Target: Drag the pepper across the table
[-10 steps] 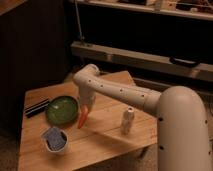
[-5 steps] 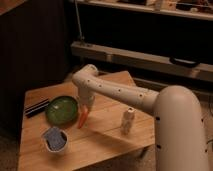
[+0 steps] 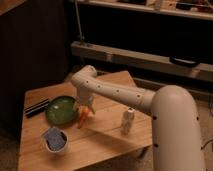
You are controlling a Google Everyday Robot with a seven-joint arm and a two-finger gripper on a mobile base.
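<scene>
Most of the drag seems left to do: the pepper [image 3: 83, 118] lies mid-table [image 3: 107, 139], just beside the green bowl [image 3: 59, 111]. The gripper [image 3: 86, 107] hangs at its upper end, and whether it grips I cannot tell.

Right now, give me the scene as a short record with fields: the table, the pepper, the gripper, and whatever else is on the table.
table: low, light wood
pepper: orange-red, lying on the table at the green bowl's right rim
gripper: lowered over the pepper's upper end; contact cannot be told
green bowl: left of centre, looks empty
white shaker: upright, right of the pepper, apart from it
white cup: front left, something blue inside
black object: flat, at the left edge
</scene>
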